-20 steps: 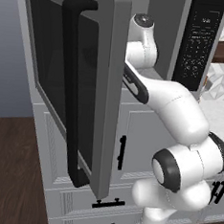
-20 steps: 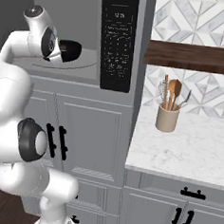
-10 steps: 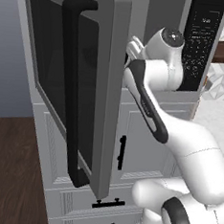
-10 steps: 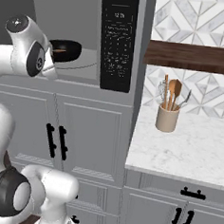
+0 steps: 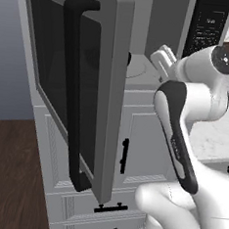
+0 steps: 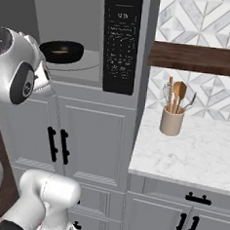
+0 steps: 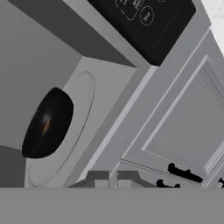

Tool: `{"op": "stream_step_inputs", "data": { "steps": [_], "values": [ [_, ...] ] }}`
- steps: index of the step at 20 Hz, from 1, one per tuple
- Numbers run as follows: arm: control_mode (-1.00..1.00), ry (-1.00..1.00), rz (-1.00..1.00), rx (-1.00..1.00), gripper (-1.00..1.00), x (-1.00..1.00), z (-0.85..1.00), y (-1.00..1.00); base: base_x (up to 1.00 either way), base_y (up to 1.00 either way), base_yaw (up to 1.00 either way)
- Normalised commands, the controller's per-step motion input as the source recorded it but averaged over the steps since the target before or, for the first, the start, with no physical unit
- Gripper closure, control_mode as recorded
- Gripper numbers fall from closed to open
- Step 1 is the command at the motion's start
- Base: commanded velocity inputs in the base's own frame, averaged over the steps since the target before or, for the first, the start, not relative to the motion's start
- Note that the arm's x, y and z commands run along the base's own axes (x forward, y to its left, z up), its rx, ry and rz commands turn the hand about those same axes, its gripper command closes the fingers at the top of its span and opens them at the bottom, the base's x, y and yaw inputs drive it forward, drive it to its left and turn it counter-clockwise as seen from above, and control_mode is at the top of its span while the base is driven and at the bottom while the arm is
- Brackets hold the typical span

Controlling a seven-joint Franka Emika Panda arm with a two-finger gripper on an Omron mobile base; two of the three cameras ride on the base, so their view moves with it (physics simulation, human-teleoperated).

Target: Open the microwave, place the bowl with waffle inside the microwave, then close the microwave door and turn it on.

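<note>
Grey kitchen cabinetry. Bowl (image 6: pixel 61 51) with waffle (image 6: pixel 60 50) sits inside microwave (image 6: pixel 120 39). Gripper (image 7: pixel 112 178) pinched shut, empty. Next: swing round outside microwave door (image 5: pixel 74 91), push evenly until latched.

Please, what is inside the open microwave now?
Inside the microwave, the black bowl sits on the round turntable, with the golden waffle in it. The bowl's rim covers most of the waffle.

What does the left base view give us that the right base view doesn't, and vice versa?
Left base view: the wide grey-framed microwave door swung open, with its long black bar handle.
Right base view: the shallow black bowl with the golden waffle inside the cavity, and a beige utensil crock on the white marble counter.
Both: the microwave's black control panel and the grey cabinet doors below.
</note>
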Motion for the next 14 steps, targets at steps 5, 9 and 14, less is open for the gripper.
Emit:
{"op": "stream_step_inputs", "data": {
  "steps": [5,9,14],
  "values": [
    [-1.00,0.00,0.01,0.05,1.00,-1.00,0.27,-0.04,0.00,0.00,0.00],
    [-1.00,-0.07,0.06,0.03,1.00,-1.00,0.10,0.00,0.00,0.00,0.00],
    [-1.00,-0.28,0.14,0.00,1.00,-1.00,0.00,0.09,0.00,0.00,0.00]
  ]
}}
